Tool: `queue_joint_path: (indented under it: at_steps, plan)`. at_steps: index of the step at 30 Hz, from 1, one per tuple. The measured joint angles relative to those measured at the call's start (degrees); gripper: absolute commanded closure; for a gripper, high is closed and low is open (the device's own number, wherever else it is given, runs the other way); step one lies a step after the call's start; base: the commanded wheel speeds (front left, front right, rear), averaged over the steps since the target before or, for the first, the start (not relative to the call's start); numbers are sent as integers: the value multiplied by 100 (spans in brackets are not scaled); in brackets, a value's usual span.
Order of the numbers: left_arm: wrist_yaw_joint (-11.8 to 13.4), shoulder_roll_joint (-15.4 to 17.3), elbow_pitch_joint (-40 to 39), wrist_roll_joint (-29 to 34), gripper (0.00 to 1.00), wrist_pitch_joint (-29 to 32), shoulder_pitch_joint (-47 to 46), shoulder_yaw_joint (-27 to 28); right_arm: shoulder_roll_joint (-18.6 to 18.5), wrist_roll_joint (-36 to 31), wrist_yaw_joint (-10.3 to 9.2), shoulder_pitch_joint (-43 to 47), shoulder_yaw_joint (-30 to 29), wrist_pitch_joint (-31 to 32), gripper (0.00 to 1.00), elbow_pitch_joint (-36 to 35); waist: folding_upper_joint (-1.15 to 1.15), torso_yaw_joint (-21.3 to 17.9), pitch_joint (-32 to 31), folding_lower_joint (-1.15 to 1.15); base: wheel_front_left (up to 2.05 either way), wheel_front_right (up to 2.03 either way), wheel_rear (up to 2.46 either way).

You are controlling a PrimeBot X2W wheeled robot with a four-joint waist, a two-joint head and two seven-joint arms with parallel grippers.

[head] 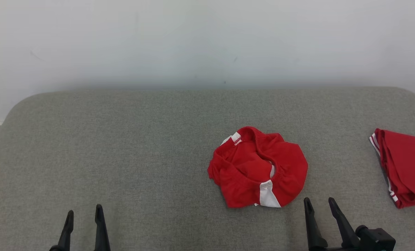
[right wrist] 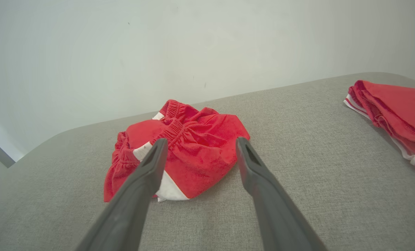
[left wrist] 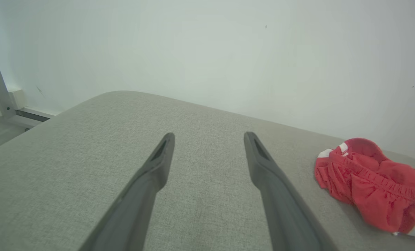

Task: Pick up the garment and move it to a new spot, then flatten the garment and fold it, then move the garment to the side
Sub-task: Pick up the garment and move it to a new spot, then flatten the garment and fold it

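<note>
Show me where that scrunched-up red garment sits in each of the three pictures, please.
Head view: the crumpled red garment lies right of centre, just beyond the right gripper.
Left wrist view: at the right edge, partly cut off.
Right wrist view: centre-left, behind the right gripper's open fingers.
Shared landmark: the grey padded surface meeting the pale wall behind the garment.
</note>
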Motion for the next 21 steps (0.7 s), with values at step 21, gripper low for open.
queue_joint_path:
  at_steps: [21]
  plan:
    - [-491,-170,160,1464,0,0,665,304,1,-66,0,144,-230,-45,0,499,0,-60,-51,1,0,0,0]
